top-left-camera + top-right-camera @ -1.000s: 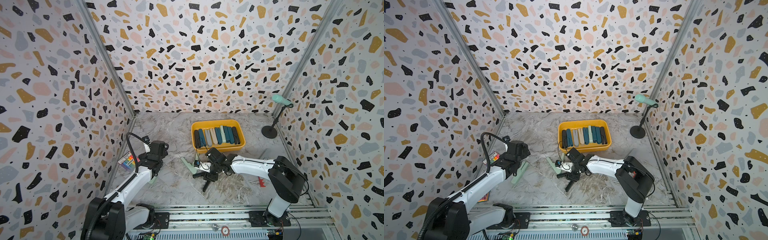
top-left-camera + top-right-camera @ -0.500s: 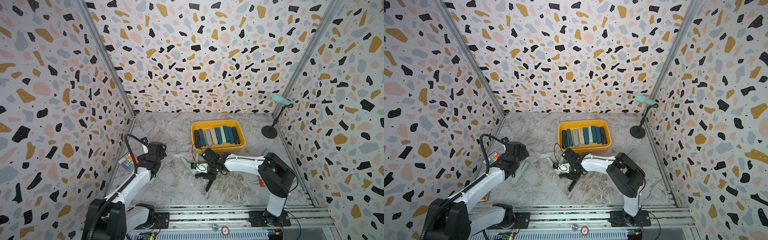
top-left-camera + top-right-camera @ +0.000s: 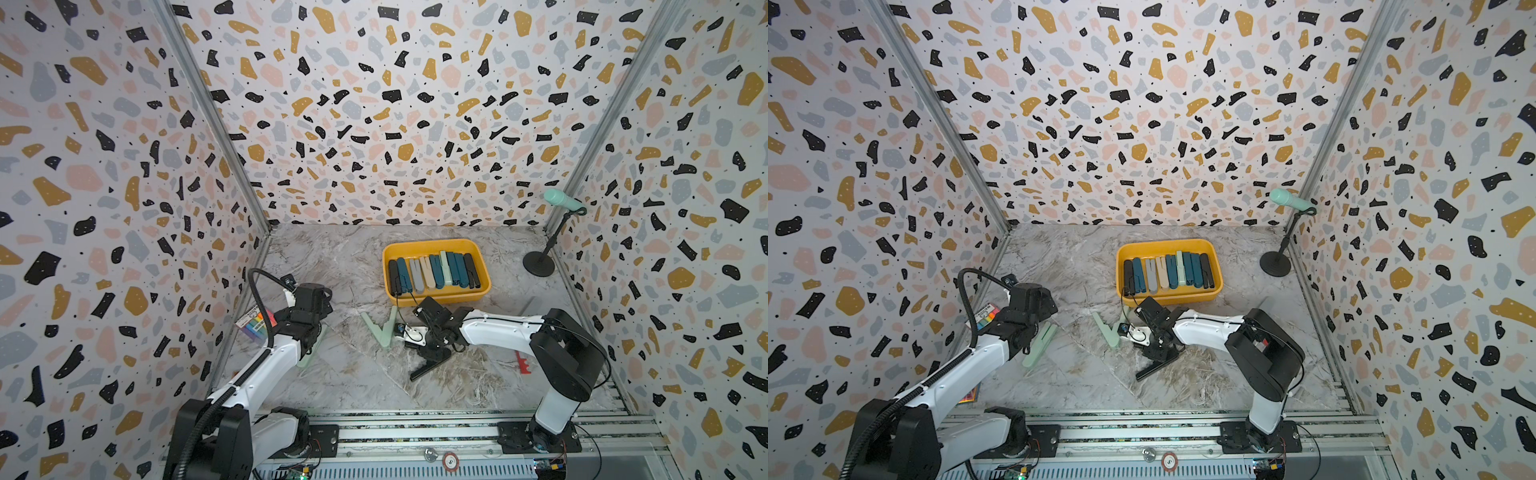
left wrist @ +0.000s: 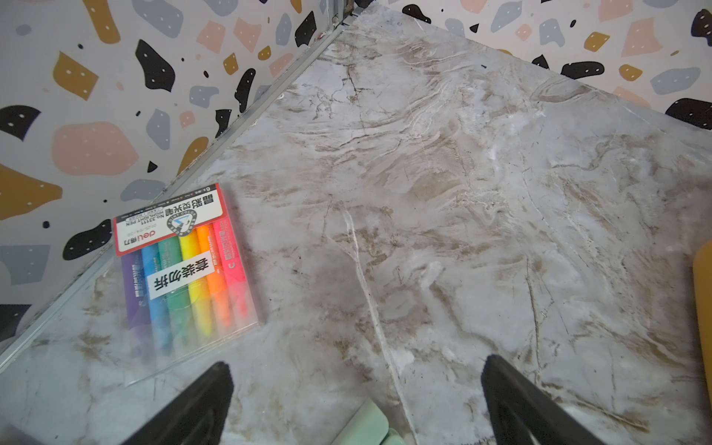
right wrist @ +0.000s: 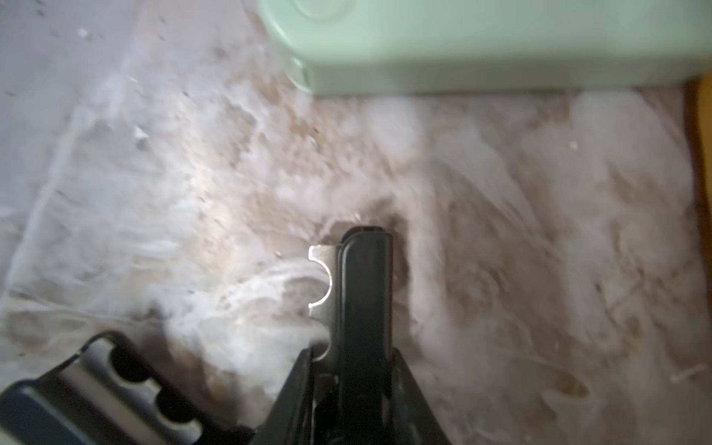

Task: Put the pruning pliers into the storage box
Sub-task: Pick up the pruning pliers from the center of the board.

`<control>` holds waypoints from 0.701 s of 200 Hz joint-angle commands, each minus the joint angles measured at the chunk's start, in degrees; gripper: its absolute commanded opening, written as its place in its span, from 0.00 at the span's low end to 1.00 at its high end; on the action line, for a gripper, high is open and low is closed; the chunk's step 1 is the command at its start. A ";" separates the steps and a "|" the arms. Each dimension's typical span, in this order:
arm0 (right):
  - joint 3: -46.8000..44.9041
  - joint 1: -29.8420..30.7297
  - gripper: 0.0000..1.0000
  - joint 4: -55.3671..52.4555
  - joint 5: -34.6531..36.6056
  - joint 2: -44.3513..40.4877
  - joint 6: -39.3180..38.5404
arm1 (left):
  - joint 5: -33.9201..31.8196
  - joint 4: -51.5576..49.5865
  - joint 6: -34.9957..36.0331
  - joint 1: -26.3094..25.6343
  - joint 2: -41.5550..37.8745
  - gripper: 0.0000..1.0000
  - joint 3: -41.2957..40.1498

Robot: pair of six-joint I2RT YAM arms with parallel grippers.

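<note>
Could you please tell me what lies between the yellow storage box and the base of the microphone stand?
Nothing lies there: between the storage box and the microphone stand runs only bare marble tabletop, as both top views show.

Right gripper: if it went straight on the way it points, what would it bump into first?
Probably the marble tabletop just beneath the black hinged pliers between its fingers; depth is unclear.

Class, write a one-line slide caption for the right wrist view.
Right gripper clamps one arm of the black pruning pliers on the marble table, mint pliers lying nearby.
</note>
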 commanded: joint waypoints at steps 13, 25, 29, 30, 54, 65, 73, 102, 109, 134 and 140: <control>0.08 -6.70 0.14 -3.77 6.26 -0.44 9.37 | 0.89 1.31 -0.02 0.31 -0.38 0.99 -0.10; 0.98 -8.16 0.15 -4.05 5.59 0.47 12.97 | 1.23 1.42 -0.14 0.29 -0.17 1.00 -0.26; 1.12 -8.36 0.16 -3.92 5.56 0.65 14.15 | 1.32 1.47 -0.17 0.30 -0.15 0.99 -0.25; 1.17 -8.42 0.16 -3.94 5.61 0.67 14.39 | 1.33 1.48 -0.17 0.28 -0.10 0.99 -0.26; 2.01 -9.41 0.19 -3.83 6.21 2.03 22.14 | 1.76 1.62 -0.33 0.30 0.01 0.99 -0.48; 2.76 -10.01 0.21 -4.47 6.21 2.77 25.48 | 1.84 1.79 -0.52 0.27 -0.06 1.00 -0.66; 3.22 -10.23 0.22 -4.71 5.87 3.01 27.53 | 1.94 1.96 -0.52 0.28 -0.10 1.00 -0.81; 3.80 -10.49 0.46 -4.14 5.31 2.24 30.95 | 2.34 1.98 -0.64 0.28 -0.15 0.99 -0.97; 3.92 -10.57 0.49 -4.38 5.54 1.50 31.11 | 2.33 1.84 -0.56 0.27 -0.30 0.99 -1.05; 4.07 -11.41 0.60 -4.75 5.74 -2.48 31.51 | 2.48 1.76 -0.86 0.28 -1.05 0.99 -1.65; 3.86 -11.45 0.62 -4.68 5.78 -3.60 31.36 | 2.46 1.71 -0.98 0.28 -1.11 0.99 -1.84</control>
